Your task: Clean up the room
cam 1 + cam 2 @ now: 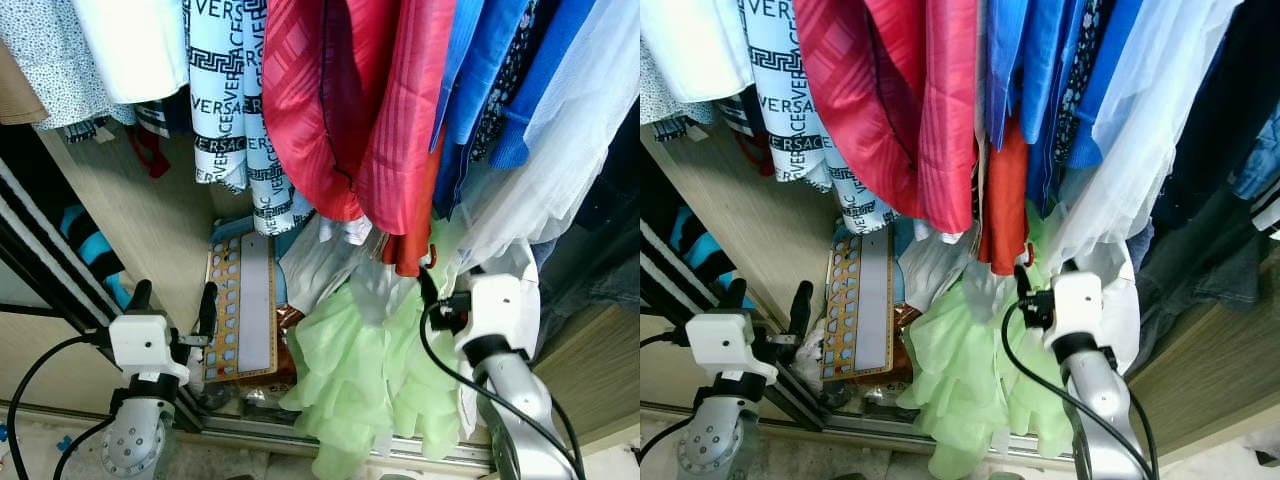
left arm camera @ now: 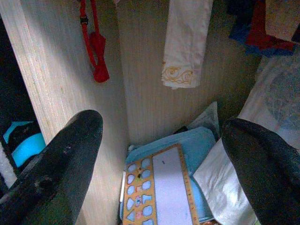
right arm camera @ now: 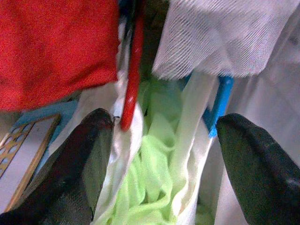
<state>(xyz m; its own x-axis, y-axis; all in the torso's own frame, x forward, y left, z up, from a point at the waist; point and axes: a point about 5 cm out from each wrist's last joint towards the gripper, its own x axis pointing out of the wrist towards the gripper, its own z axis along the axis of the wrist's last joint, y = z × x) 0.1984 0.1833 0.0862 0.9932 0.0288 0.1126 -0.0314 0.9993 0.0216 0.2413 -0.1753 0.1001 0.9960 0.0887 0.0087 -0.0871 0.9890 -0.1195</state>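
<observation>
Where it lies: pale green ruffled fabric garment (image 1: 370, 375) heaped on the wardrobe floor, under the hanging red striped satin garment (image 1: 345, 100).
Right gripper (image 3: 161, 154): pushed in among the hanging clothes just above the green heap, jaws spread wide, holding nothing.
Left gripper (image 1: 172, 300): beside the light wooden wardrobe side panel (image 1: 140, 220), jaws wide and empty.
Nearby: tan shape-stencil board (image 1: 243, 305) lying left of the heap.
Above: white-and-black printed garment (image 1: 228, 100); blue garments (image 1: 495, 80).

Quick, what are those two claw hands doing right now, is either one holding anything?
Left gripper: open, holding nothing, aimed at the shape-sorting board.
Right gripper: open, holding nothing, pushed in at the light green ruffled garment.
</observation>
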